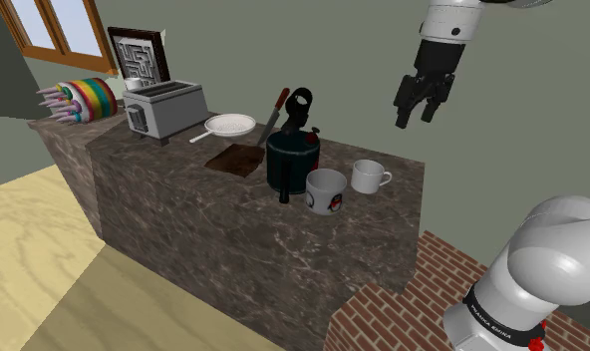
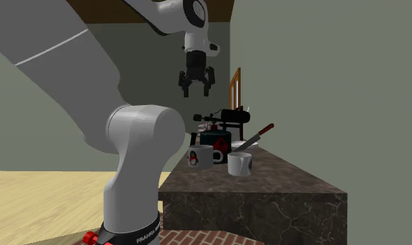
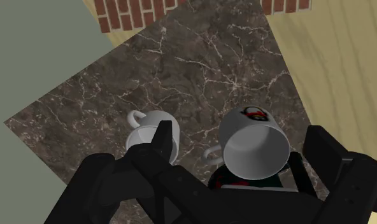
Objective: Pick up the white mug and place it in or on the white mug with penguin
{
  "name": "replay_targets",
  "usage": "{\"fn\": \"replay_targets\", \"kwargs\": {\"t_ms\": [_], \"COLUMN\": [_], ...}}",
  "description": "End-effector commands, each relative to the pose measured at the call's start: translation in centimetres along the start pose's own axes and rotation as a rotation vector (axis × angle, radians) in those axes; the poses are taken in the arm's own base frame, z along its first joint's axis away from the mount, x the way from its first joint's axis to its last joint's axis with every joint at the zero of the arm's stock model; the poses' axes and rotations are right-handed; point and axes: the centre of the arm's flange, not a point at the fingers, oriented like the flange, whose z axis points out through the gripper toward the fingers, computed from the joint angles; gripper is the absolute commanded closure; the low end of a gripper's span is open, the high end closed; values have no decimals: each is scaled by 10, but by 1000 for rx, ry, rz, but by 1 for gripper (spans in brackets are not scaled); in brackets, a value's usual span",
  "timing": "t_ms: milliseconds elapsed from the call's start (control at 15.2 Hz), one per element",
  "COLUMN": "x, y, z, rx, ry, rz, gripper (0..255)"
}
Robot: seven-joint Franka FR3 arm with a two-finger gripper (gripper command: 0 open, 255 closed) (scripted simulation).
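Plain white mug (image 1: pixel 369 175) upright on dark counter (image 1: pixel 404 168), seemingly empty, pincer (image 1: pixel 414 120) spread overhead

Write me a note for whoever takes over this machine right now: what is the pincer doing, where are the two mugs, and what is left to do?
Pincer: open, empty, hanging high above the mugs.
Plain white mug: upright on the dark stone counter, near its end, untouched.
Penguin mug: upright beside it, empty, in front of a dark green pot.
Done: nothing yet; no mug has been lifted.
Left: lower onto the plain mug, grip it, lift it, carry it over the penguin mug, set it in or on it, then let go.
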Motion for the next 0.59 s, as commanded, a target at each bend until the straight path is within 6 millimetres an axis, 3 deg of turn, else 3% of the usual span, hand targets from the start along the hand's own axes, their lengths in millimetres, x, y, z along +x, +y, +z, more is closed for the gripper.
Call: {"fn": "replay_targets", "kwargs": {"t_ms": [0, 528], "x": [0, 59], "y": [0, 17], "z": [0, 84], "rx": [0, -30], "ry": [0, 9], "rz": [0, 23], "gripper": [0, 0]}}
